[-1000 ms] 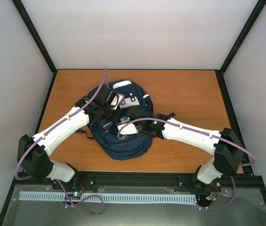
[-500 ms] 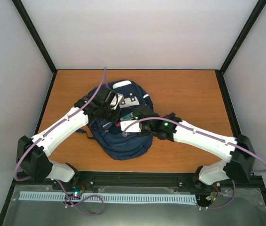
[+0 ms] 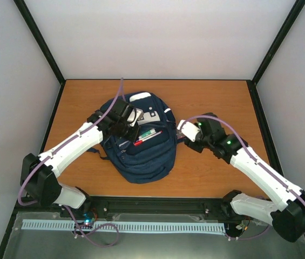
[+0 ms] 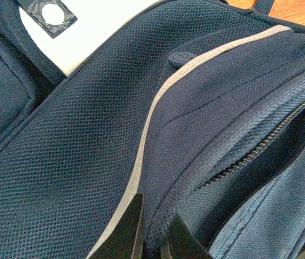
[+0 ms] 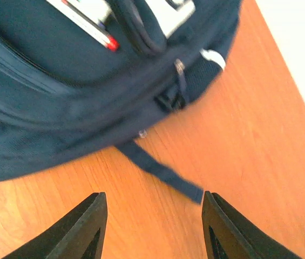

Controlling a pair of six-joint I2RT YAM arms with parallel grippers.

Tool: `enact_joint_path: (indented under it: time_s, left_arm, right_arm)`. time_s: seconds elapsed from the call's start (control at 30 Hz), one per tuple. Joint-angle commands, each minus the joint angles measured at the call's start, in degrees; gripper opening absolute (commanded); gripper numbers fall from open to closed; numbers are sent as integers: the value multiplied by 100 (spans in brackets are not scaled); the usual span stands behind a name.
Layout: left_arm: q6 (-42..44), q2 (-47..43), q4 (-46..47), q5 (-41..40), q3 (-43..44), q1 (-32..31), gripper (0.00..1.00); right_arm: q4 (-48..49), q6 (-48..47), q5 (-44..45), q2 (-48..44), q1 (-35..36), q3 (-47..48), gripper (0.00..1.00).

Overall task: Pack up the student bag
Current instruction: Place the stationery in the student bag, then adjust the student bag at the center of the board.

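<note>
The navy student bag (image 3: 144,156) lies flat in the middle of the table, its front pocket held open. A red pen and a green and white pen (image 3: 148,135) lie in the pocket mouth. They also show in the right wrist view (image 5: 90,26). My left gripper (image 3: 127,122) is shut on the fabric edge of the pocket (image 4: 155,237), beside the grey reflective stripe (image 4: 141,151) and the open zipper. My right gripper (image 3: 180,133) is open and empty just right of the bag. In its wrist view it (image 5: 155,202) hovers over bare wood near a loose dark strap (image 5: 160,171).
The orange wooden table (image 3: 217,102) is edged by a black frame and white walls. Another bag strap (image 3: 94,152) trails out at the left, by my left arm. The bag's white buckle patch (image 3: 151,116) lies near the left gripper.
My right gripper has pulled back out of the bag's pocket to the right and now stands open beside the bag, with the pens left in the pocket. The left gripper has held still.
</note>
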Motion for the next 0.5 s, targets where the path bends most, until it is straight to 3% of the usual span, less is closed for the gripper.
enact_joint_path:
  time_s: [0.0,0.23,0.47]
  left_arm:
    - [-298,-3,397,308,-37,-18,1]
    - [-409,38,735,324,-383,-204,1]
    - [31,180,635,442,-702,-261,1]
  right_arm:
    - [112,807,-441,-503,-722,-388,51]
    - [267,1060,-1007,-1055,-1177,-972,52]
    - [313,927,-1560,-1483,-1281,-1298,54]
